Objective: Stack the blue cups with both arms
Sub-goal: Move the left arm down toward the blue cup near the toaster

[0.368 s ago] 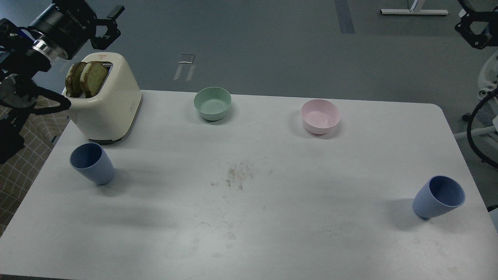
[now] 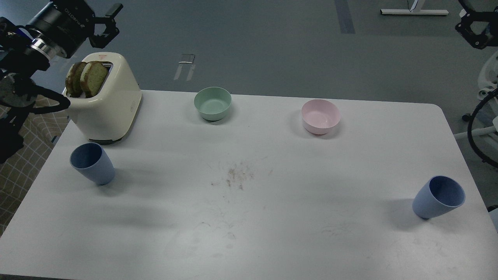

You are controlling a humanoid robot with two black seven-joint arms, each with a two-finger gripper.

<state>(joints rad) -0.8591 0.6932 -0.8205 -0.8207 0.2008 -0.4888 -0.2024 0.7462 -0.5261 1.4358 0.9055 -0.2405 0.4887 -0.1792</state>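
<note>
Two blue cups stand upright on the white table [image 2: 249, 217]. One cup [image 2: 92, 163] is at the left, just in front of the toaster. The other cup [image 2: 439, 197] is at the right, near the table's right edge. My left gripper [image 2: 110, 24] is raised at the top left, above and behind the toaster, far from the left cup; its fingers stand apart and hold nothing. My right gripper [image 2: 475, 30] is at the top right corner, beyond the table and far from the right cup; it is dark and partly cut off by the frame.
A cream toaster [image 2: 107, 105] with two slices of toast [image 2: 86, 77] stands at the back left. A pale green bowl [image 2: 213, 103] and a pink bowl [image 2: 320, 116] sit along the back edge. Scuff marks and stains are mid-table. White equipment stands off the right edge.
</note>
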